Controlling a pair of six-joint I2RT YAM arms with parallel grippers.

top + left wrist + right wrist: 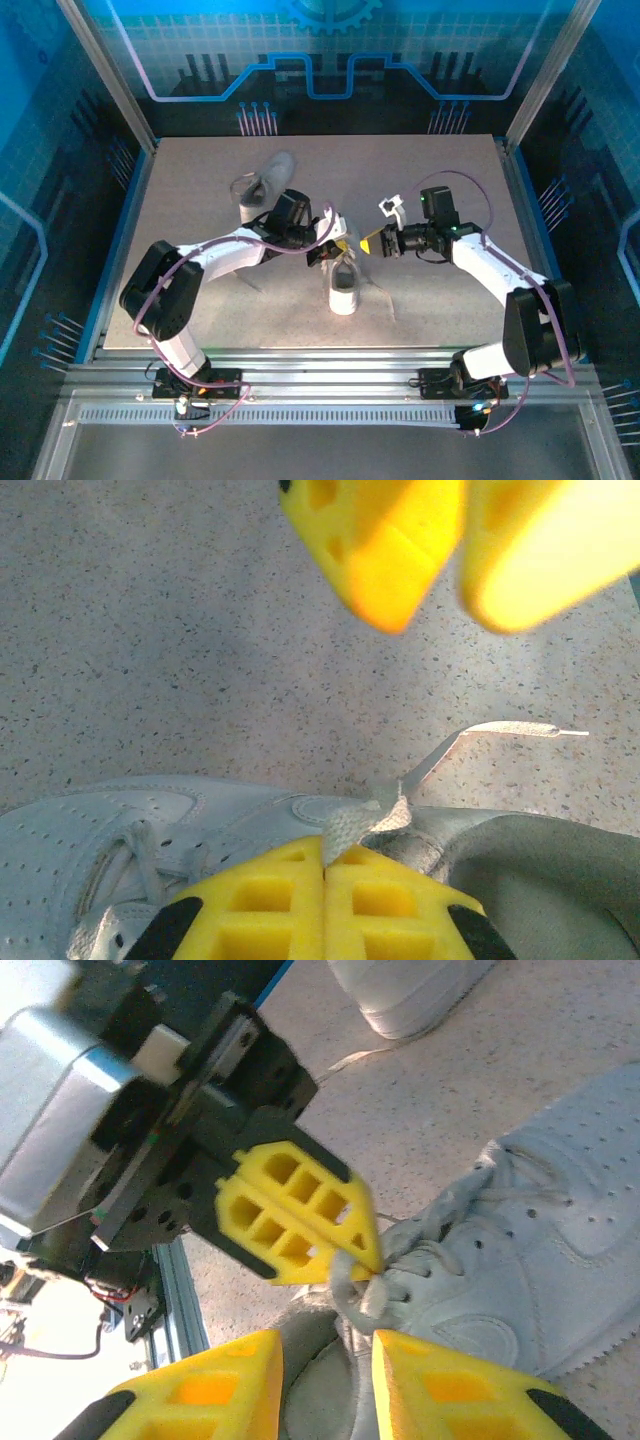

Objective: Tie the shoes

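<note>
One of the shoes [344,287], a pale grey-white sneaker, lies at the table's middle with its heel toward the near edge. The other shoe [264,186] rests at the back left. My left gripper [325,842] is shut on a flat lace [362,820] just above the near shoe's tongue [250,825]. The lace's free end [515,728] trails over the table. My right gripper [327,1348] hangs open over the shoe's collar [325,1400], close beside the left gripper's fingers [300,1215], which pinch a small lace loop [352,1282]. Nothing sits between the right jaws.
The speckled beige table [200,180] is bounded by a metal frame and blue walls. The second shoe's toe [410,995] shows beyond the left gripper. An aluminium rail [320,365] runs along the near edge by the arm bases.
</note>
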